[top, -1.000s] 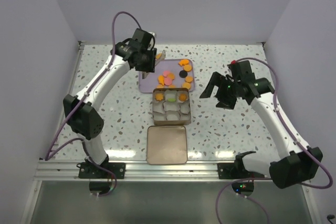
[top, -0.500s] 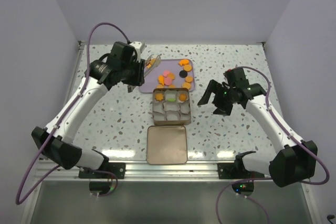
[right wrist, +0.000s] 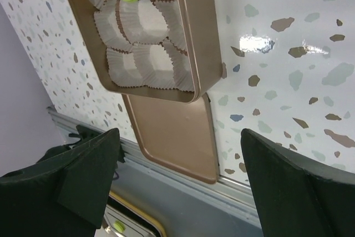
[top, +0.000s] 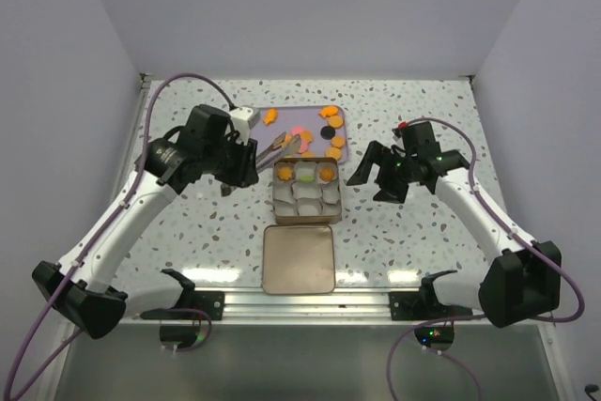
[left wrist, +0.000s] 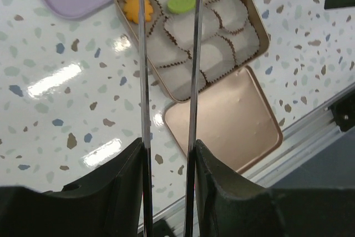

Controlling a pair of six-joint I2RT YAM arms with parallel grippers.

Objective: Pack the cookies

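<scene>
Left gripper [top: 246, 164] is clamping the handle end of a pair of slim metal tongs [top: 286, 143], one finger pressing on the outer side of each blade. The tongs are reaching from it toward the right and far side, out over a lilac tray [top: 293, 115] at the far middle of the speckled table [top: 404, 232]. Their tips are hanging close to a pink cookie [top: 300, 131]. Whether they are pinching anything cannot be told, because the left wrist view is cutting them off.

Most of the cookies [top: 336, 142] are lying loose on the tray, mainly orange, with a black cookie [top: 327, 131] among them on its right half. Three more are sitting in the far row of a square metal tin [top: 274, 196] just on the near side of the tray: orange at the left and right, and a green cookie [top: 305, 174] in the middle. White paper cups [top: 305, 204] are lining the tin. Its lid [top: 299, 258] is lying flat on the table against the tin's near edge.

Right gripper [top: 374, 180] is hovering just to the right of the tin, apart from it, with its jaws spread wide and holding nothing.
</scene>
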